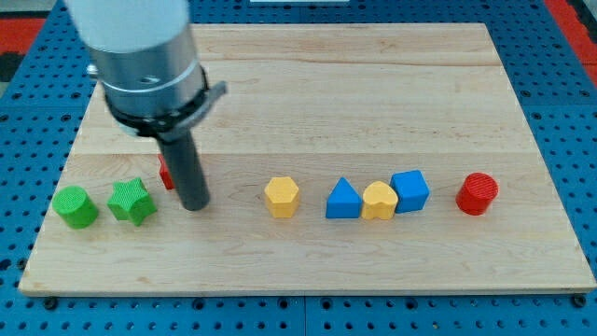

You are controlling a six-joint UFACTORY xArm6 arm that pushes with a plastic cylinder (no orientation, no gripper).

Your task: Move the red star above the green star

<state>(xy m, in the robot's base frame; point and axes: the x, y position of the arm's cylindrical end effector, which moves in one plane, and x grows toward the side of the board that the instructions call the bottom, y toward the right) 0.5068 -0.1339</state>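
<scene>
The green star lies at the view's lower left on the wooden board. The red star is mostly hidden behind my rod; only a red sliver shows just up and right of the green star. My tip rests on the board right of the green star and just below and right of the red star, close to or touching it.
A green cylinder sits left of the green star. To the view's right stand a yellow hexagon, a blue triangle, a yellow block, a blue cube and a red cylinder. The board's edge runs along the bottom.
</scene>
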